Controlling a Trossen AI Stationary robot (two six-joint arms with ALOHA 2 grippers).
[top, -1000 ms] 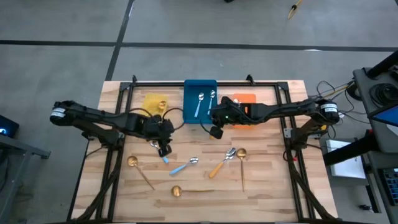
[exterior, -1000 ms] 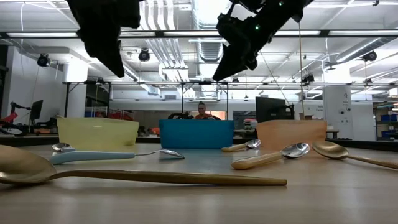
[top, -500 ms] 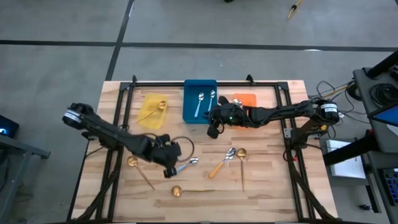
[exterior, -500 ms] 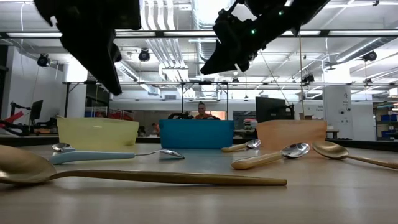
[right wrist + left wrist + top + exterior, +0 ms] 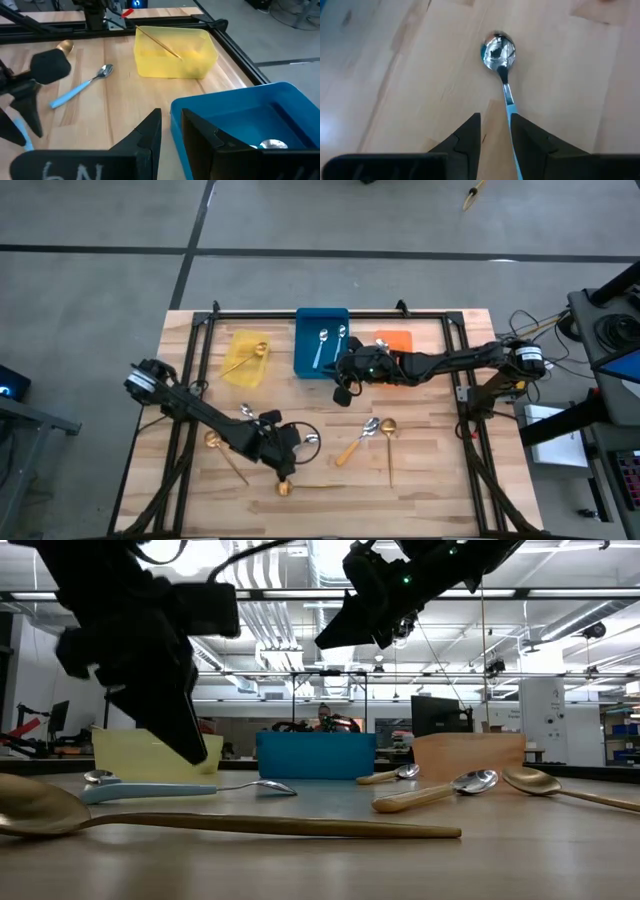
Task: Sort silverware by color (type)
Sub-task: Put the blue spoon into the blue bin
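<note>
A blue-handled spoon (image 5: 498, 50) lies flat on the table, its silver bowl (image 5: 311, 440) toward the right. My left gripper (image 5: 496, 122) hovers just above its handle (image 5: 150, 792), narrowly open, fingers on either side of the neck and clear of it. A second blue-handled spoon (image 5: 80, 87) lies farther left, bowl (image 5: 245, 411) showing beside my left arm. My right gripper (image 5: 342, 390) hangs high by the blue bin's (image 5: 321, 370) near right corner, narrowly open, with nothing between its fingers.
Loose on the near half of the table lie gold spoons (image 5: 212, 441) (image 5: 284, 487) (image 5: 388, 427) and an orange-handled spoon (image 5: 352, 446). At the far edge a yellow bin (image 5: 235, 340) holds a gold spoon, the blue bin holds two spoons, and an orange bin (image 5: 395, 338) stands.
My left gripper has swung from beside the yellow bin toward the table's near edge and right, and has sunk to just above the blue-handled spoon; its arm has uncovered the yellow bin. My right gripper has stayed in place and tipped up toward level. No spoon has moved.
</note>
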